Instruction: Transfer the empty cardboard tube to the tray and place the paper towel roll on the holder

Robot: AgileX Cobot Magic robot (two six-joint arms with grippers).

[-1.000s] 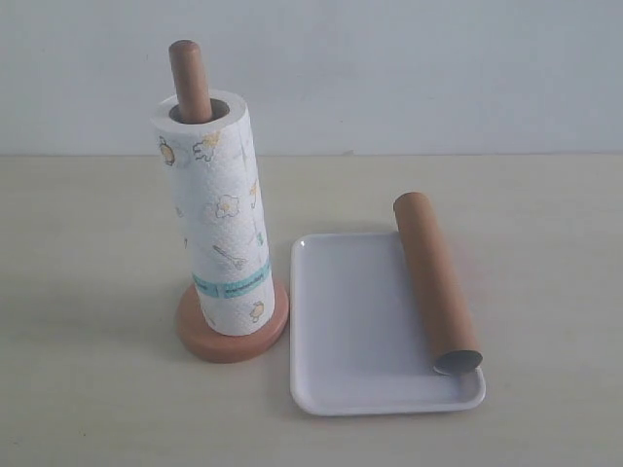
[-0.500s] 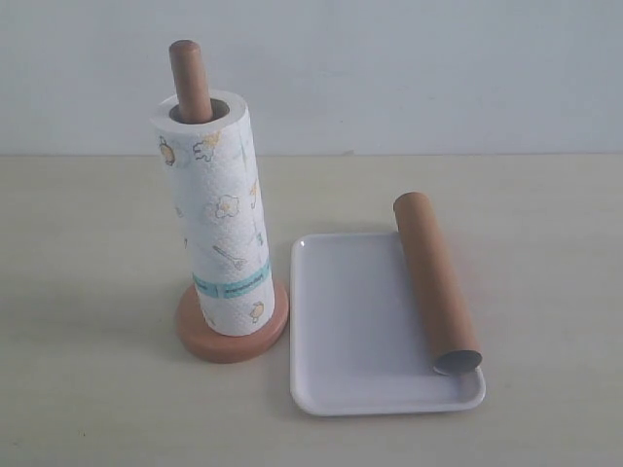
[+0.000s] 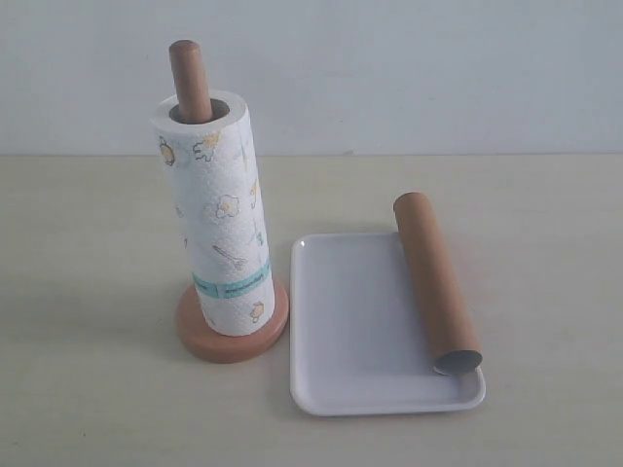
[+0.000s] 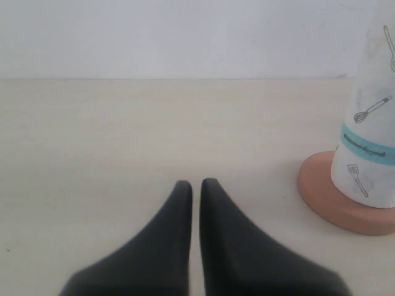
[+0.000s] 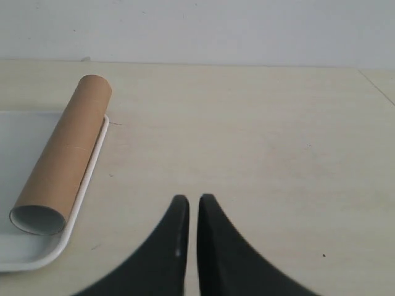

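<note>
Both grippers are pinched shut and empty. The left gripper (image 4: 195, 183) is held well above the table, back from the holder (image 3: 209, 345), and the right gripper (image 5: 189, 198) is near the tray (image 3: 341, 321). The paper towel roll (image 3: 216, 219) sits threaded on the holder, with the pole poking out of its top. The cardboard tube (image 3: 436, 287) lies along the tray's right rim, its far end past the back edge. Both jobs look done, so the sound move is to back away without brushing anything — a tube perched on that rim could roll off. Open table lies on either side for a retreat.
</note>
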